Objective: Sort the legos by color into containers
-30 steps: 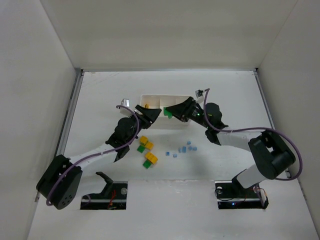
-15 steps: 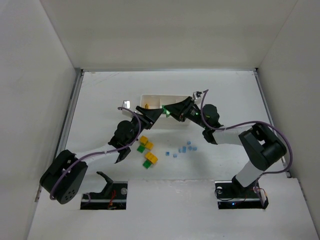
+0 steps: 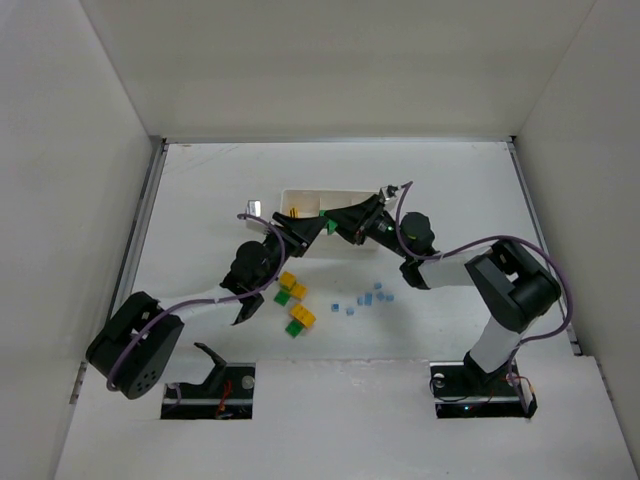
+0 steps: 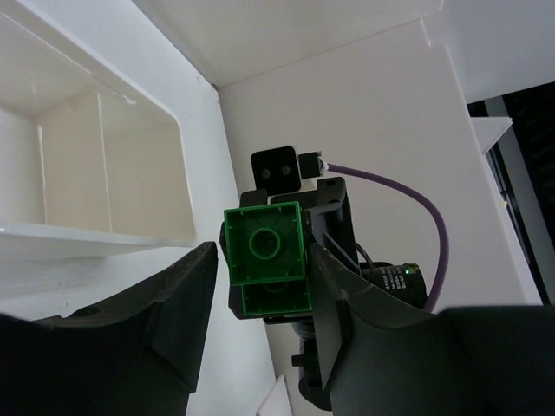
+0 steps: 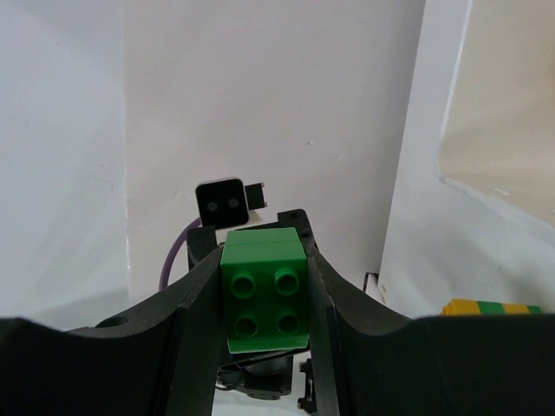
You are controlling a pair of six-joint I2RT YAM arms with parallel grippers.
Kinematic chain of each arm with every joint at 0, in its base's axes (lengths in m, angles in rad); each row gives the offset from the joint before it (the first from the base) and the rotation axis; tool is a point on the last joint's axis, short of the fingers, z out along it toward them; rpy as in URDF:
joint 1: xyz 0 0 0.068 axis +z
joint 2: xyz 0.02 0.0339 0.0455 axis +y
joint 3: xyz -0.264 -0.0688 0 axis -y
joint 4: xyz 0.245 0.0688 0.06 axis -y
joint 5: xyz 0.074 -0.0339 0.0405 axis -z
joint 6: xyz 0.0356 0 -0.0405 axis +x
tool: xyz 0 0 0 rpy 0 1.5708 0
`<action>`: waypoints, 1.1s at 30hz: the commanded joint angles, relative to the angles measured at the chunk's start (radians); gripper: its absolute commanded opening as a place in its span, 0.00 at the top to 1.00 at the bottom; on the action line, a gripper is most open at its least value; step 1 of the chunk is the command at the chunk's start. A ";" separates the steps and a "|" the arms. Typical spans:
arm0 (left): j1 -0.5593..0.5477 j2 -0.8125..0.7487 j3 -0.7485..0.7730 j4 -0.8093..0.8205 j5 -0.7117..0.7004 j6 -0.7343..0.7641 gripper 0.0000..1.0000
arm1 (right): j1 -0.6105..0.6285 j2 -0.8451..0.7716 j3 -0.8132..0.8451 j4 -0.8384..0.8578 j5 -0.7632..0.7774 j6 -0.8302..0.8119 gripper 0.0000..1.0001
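Note:
A green lego is clamped between my right gripper's fingers, studs facing the right wrist camera. From above, this green brick hangs over the front of the white tray, whose containers look pale and mostly bare. My left gripper straddles the same brick from the other side. Its right finger is against the brick and its left finger stands apart from it. Two yellow-green pairs and light blue pieces lie on the table.
A small yellow piece sits in the tray's left compartment. The tray wall is just left of my left fingers. The two wrists face each other closely above the tray's near rim. White walls enclose the table.
My right gripper carried the green brick slightly left. The left gripper's jaws narrowed around it and edged closer.

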 commanded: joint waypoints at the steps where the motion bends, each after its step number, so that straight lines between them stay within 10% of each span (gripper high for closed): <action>1: -0.007 0.013 0.017 0.086 0.010 -0.001 0.58 | 0.020 0.009 0.041 0.105 -0.008 0.018 0.65; 16: 0.016 -0.034 -0.022 0.094 0.004 0.001 0.83 | 0.015 -0.019 0.000 0.107 0.006 -0.008 0.33; 33: 0.034 -0.042 -0.041 0.094 0.001 -0.021 0.86 | -0.002 -0.025 -0.023 0.107 0.003 -0.045 0.62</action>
